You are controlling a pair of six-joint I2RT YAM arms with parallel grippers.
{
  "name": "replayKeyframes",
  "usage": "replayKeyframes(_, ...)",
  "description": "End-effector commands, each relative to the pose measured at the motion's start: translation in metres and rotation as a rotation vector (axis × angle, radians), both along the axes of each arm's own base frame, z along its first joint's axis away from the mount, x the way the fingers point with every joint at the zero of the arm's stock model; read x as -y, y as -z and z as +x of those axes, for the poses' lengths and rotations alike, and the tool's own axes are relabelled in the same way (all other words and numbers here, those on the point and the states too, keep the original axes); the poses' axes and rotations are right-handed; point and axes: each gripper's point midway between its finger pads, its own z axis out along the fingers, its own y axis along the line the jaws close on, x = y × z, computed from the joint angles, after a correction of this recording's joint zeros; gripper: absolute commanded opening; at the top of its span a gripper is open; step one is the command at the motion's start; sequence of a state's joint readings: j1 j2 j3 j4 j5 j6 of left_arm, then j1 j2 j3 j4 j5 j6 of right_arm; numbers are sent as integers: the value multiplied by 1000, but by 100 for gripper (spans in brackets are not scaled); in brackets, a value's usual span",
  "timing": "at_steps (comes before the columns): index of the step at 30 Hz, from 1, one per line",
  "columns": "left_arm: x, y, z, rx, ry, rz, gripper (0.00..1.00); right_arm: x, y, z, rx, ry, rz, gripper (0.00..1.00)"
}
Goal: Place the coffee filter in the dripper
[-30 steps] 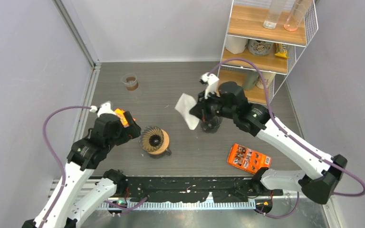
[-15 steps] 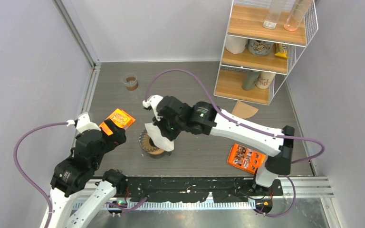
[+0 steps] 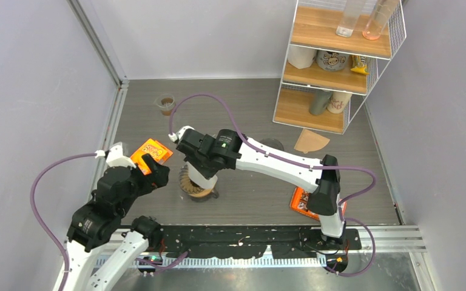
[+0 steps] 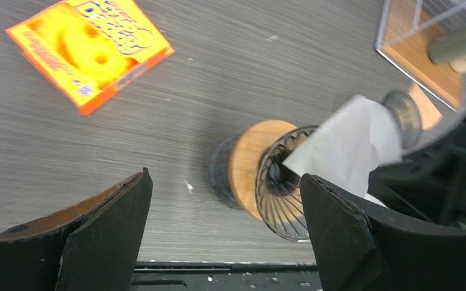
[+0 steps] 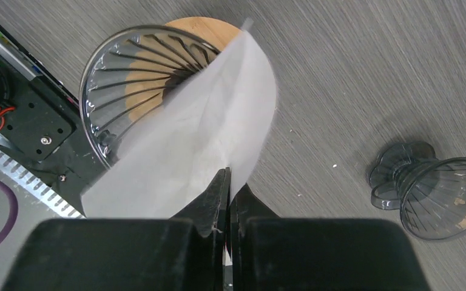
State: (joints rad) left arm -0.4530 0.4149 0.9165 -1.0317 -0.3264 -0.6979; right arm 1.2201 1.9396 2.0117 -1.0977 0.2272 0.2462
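Note:
A ribbed glass dripper (image 3: 189, 185) on a round wooden base stands near the front middle of the table. My right gripper (image 3: 199, 162) hangs over it, shut on the edge of a white paper coffee filter (image 3: 205, 177). In the right wrist view the filter (image 5: 206, 139) droops across the dripper's rim (image 5: 124, 66), its tip pointing into the cone, below the gripper (image 5: 229, 176). My left gripper (image 3: 153, 171) is open just left of the dripper and touches nothing. Through its wide jaws (image 4: 224, 177) I see the dripper (image 4: 273, 176) and the filter (image 4: 349, 145).
An orange box (image 3: 151, 150) lies behind the left gripper. A second dark dripper (image 5: 437, 194) stands further back. An orange packet (image 3: 315, 203) lies at front right, partly under the right arm. A small cup (image 3: 167, 104), a brown filter (image 3: 311, 140) and a shelf rack (image 3: 334, 60) stand at the back.
The right arm swung from beside the rack to the left and forward with the filter, ending over the dripper. The left gripper barely moved.

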Motion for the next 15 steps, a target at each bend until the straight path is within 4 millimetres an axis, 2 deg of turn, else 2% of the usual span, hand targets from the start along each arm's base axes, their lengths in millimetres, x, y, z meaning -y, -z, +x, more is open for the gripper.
replayKeyframes(1,39,-20,6,81,198,-83,100,-5,-14,2,15,22,31,10)
replayKeyframes(7,42,-23,6,85,210,-97,100,-12,-11,1,0,11,49,19)
replayKeyframes(10,41,-21,6,78,204,-91,99,-11,-20,-1,7,4,76,26)
replayKeyframes(15,45,-21,7,70,225,-91,100,-15,-39,-4,19,-22,154,31)
